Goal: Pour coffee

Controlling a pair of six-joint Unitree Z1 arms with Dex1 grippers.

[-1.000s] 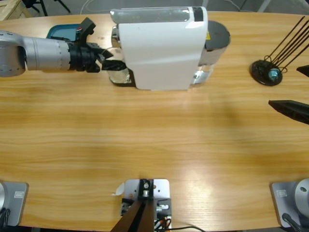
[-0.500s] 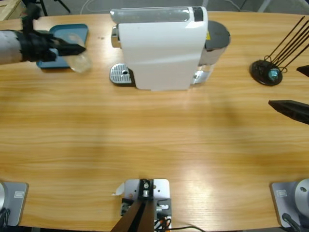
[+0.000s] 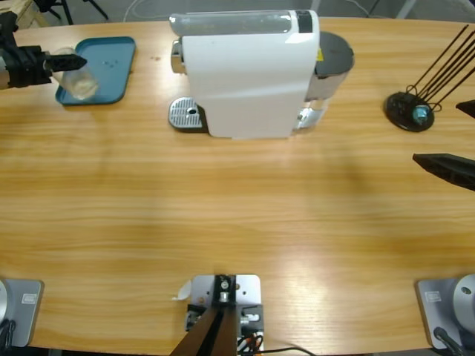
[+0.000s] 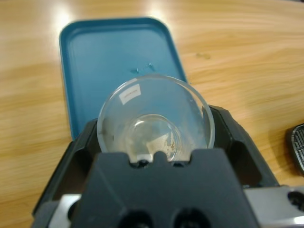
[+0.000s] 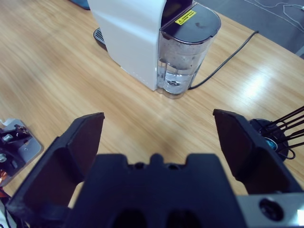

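My left gripper point(image 3: 65, 64) is shut on a clear glass cup point(image 4: 154, 126), which is held upright between the jaws. The cup point(image 3: 76, 77) hangs over the left part of a blue tray point(image 3: 111, 55) at the table's far left back. I see no liquid in it. The white coffee machine point(image 3: 249, 74) stands at the back middle, and its round metal drip grate point(image 3: 188, 115) is bare. My right gripper point(image 5: 159, 121) is open and holds nothing, off at the table's right edge and facing the machine point(image 5: 126, 33).
A clear water tank point(image 5: 183, 59) with a dark lid sits on the machine's right side, with a black cable running off behind it. A black round stand with thin rods point(image 3: 413, 110) is at the back right.
My left gripper has carried the glass cup away from the machine's drip grate, leftwards to above the blue tray. The right arm has not moved.
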